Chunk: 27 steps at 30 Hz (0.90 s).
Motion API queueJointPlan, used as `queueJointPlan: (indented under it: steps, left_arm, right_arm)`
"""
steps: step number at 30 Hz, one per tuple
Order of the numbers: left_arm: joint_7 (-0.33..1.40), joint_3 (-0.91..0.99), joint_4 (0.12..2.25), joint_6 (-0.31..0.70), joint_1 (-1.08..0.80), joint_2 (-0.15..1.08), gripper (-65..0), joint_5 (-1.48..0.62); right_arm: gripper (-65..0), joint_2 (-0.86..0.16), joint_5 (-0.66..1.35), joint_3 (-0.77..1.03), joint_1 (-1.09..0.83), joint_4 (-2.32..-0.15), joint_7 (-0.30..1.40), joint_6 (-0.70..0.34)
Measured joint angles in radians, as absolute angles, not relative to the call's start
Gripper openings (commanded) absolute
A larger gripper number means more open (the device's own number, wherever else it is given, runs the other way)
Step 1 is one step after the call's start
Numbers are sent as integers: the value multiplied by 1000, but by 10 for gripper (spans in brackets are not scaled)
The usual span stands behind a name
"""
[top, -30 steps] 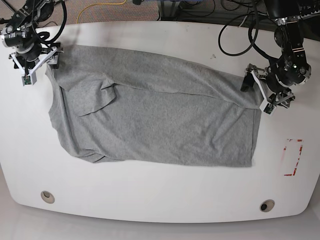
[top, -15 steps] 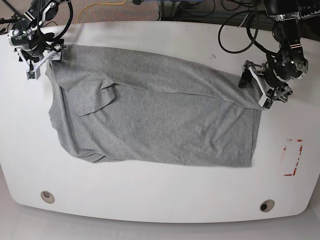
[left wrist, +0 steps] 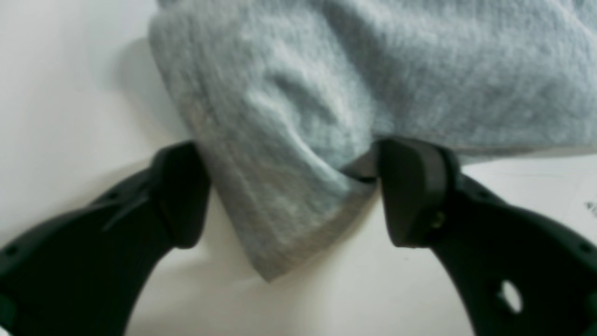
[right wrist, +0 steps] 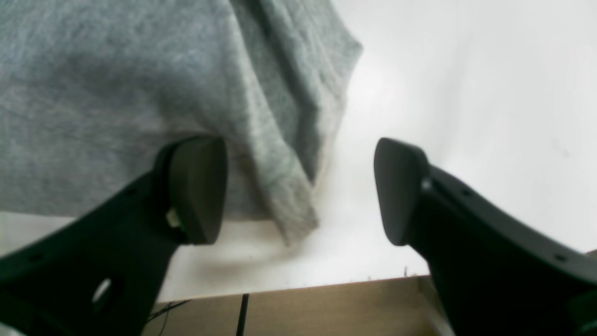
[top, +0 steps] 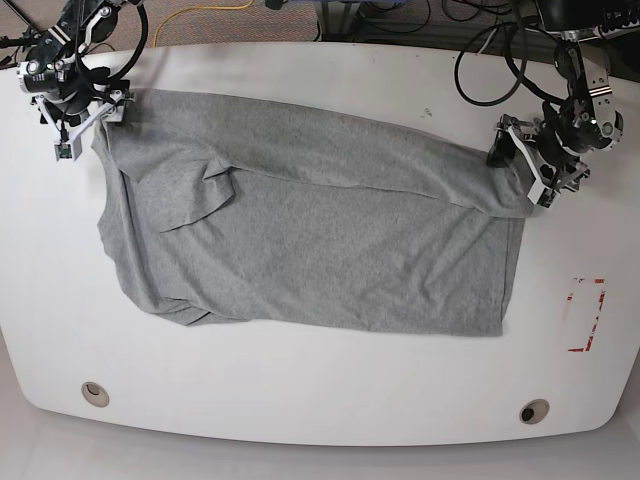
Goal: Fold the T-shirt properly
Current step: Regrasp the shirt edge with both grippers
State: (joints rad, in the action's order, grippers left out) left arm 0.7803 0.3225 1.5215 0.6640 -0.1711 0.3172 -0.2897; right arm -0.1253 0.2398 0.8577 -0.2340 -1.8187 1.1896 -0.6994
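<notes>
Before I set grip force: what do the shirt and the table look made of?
Shirt: soft knit, likely cotton jersey; heathered grey, matte, fuzzy close up, creases easily. Table: hard, smooth white board, faintly glossy, probably laminate; a brown edge shows beneath in the right wrist view.

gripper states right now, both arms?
Left gripper: open, jaws straddling a corner of the light grey cotton T-shirt, not clamped.
Right gripper: open, one finger against the shirt edge, holding nothing.
</notes>
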Motion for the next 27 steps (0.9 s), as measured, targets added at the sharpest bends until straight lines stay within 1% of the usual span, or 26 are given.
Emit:
queueJointPlan:
  steps: [7, 9, 12, 13, 14, 15, 17, 19, 20, 22, 27]
  left_arm:
    - [770, 323, 1522, 663, -175, 319, -181, -289]
    - [770, 323, 1522, 663, -175, 318, -199, -289]
    - [769, 323, 1522, 663, -175, 319, -281, -289]
    - [769, 323, 1522, 664, -176, 319, -333, -289]
    - [769, 323, 1522, 664, -176, 319, -368, -289]
    - [769, 323, 1522, 664, -176, 319, -428, -290]
    - [769, 323, 1522, 664, -177, 319, -506, -293]
    - [769, 323, 1522, 668, -179, 318, -550, -297]
    - [769, 323, 1522, 668, -180, 318, -572, -299]
    - [775, 322, 1524, 668, -182, 318, -594, -305]
    - [845, 323, 1565, 667, -195, 319, -596, -301]
  right_arm:
    - [-187, -127, 240, 839, -231, -1775, 1186, -699]
    - [-205, -125, 244, 836, -231, -1750, 1183, -700]
    - [-285, -126, 239, 835, -231, -1724, 1170, -699]
    - [-330, -125, 239, 835, -233, -1720, 1160, -699]
    - [-360, -126, 241, 835, -233, -1715, 1152, -699]
    - [-419, -125, 241, 834, -233, -1711, 1147, -699]
    - [-487, -125, 256, 831, -231, -1700, 1144, -699]
    - [-531, -125, 265, 831, -228, -1692, 1134, -700]
    - [-547, -125, 266, 831, -228, -1690, 1131, -700]
    - [-547, -126, 266, 828, -228, -1689, 1132, -700]
    - [-545, -145, 266, 776, -237, -1693, 1129, -700]
